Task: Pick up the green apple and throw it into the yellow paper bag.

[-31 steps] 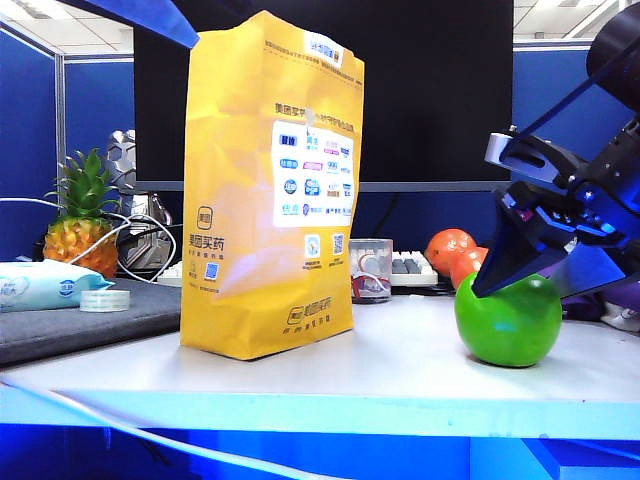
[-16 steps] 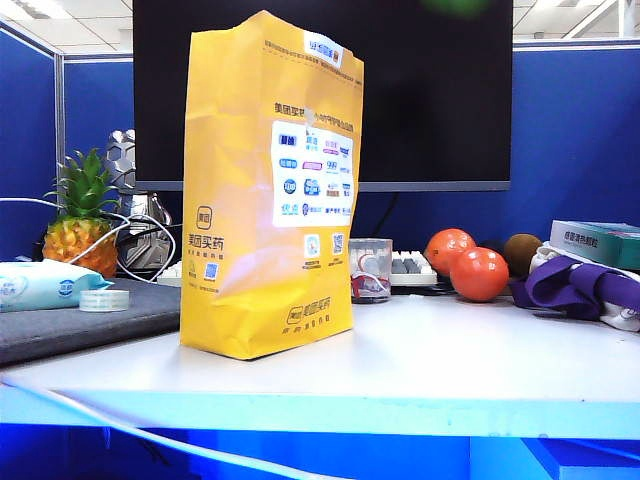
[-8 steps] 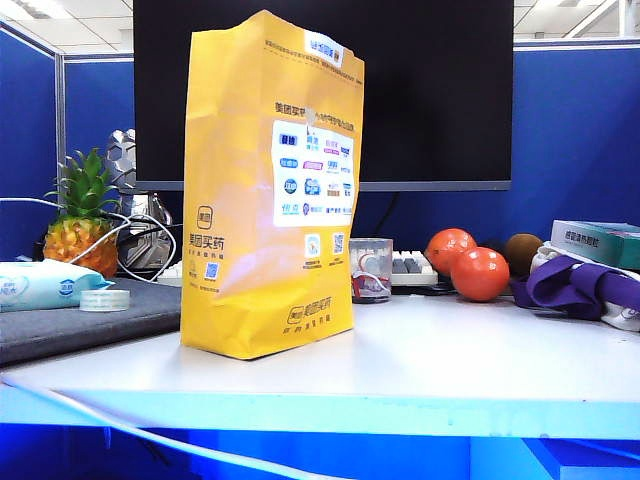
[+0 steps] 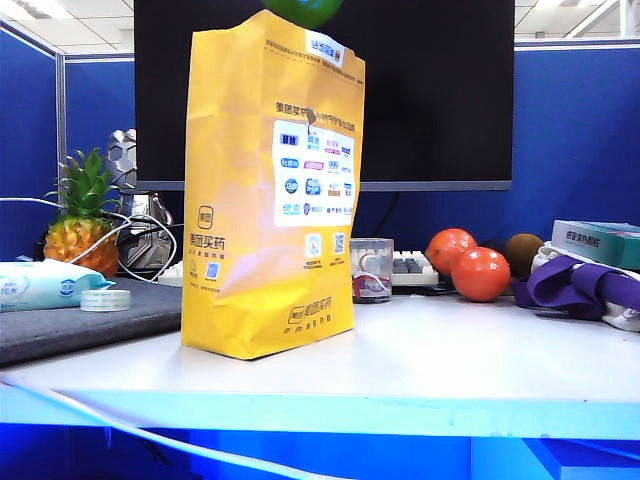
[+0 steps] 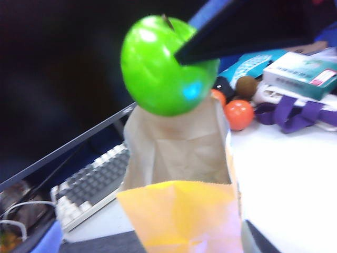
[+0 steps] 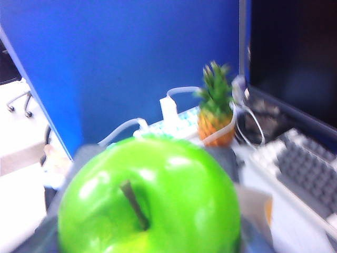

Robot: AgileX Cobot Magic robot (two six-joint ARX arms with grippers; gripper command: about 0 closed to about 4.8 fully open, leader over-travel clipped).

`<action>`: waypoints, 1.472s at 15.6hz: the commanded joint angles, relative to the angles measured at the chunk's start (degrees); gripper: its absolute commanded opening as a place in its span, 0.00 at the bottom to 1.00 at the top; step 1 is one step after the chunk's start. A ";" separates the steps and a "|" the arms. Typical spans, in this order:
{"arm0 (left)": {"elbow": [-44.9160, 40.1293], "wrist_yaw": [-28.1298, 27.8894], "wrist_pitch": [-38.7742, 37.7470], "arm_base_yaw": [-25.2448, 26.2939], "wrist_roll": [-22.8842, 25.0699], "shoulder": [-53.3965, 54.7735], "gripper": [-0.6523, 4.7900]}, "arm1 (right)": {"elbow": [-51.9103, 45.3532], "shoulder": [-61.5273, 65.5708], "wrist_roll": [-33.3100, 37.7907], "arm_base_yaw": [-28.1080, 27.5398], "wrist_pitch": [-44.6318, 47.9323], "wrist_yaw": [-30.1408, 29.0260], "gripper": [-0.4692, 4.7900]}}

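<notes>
- Apple first: the green apple (image 6: 150, 203) is glossy and bright green, round, with a short dark stem set in a shallow dimple and pale highlights across its skin.
- From the left wrist view the green apple (image 5: 160, 66) hangs in the air directly above the open mouth of the yellow paper bag (image 5: 179, 211), clear of the rim (the bag's inside is a dull grey-brown).
- In the exterior view only the apple's underside (image 4: 303, 10) shows at the upper edge, just over the top of the yellow paper bag (image 4: 240, 200), which stands upright on the worktop (image 4: 450, 350) with its white panel of small blue logos facing out.
- The right end effector (image 6: 150, 232) is grasping the apple: the fruit sits between its fingers, which show only as blurred grey edges on either side, and one dark finger (image 5: 237, 31) lies against the apple's side in the left wrist view.
- The left end effector (image 5: 150, 247) is released, its fingers spread wide on either side of the bag's near wall, roughly level with the apple; whether they touch the paper cannot be told.
</notes>
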 commanded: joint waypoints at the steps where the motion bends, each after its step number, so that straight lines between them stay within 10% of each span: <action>1: 0.20 3.58 0.24 0.61 -1.62 0.44 1.00 | 0.48 -0.68 1.99 0.09 4.35 -1.90 1.00; 3: 0.20 4.24 -0.28 0.98 -0.96 0.61 1.00 | 0.48 -0.72 2.93 0.09 4.35 -2.32 1.00; 6: 0.20 -15.58 -6.80 1.01 6.49 -1.81 1.00 | 0.37 -6.73 -0.50 -1.07 -2.86 -3.61 1.00; 7: 0.20 -17.35 -9.31 1.05 5.90 -3.76 1.00 | 0.20 -10.73 -9.49 -1.05 -7.93 3.61 0.62; 11: 0.15 -12.04 -11.06 1.07 2.62 -14.45 0.96 | -1.33 -25.20 -18.84 1.07 -13.79 23.56 0.41; 13: 0.13 -5.01 -13.49 1.07 2.58 -21.92 0.66 | -10.51 -36.00 -18.03 1.07 -10.88 26.99 0.34; 15: 0.02 3.26 -18.97 1.07 2.21 -24.44 0.60 | -23.58 -45.29 -14.40 1.07 -5.07 30.75 0.28; 19: -2.97 4.52 -24.50 1.07 2.86 -24.48 0.43 | -52.72 -54.31 -9.94 1.07 12.98 29.20 0.21; 23: -7.04 4.44 -24.52 1.07 2.12 -24.00 0.25 | -58.49 -52.85 -9.68 1.05 12.11 24.39 0.13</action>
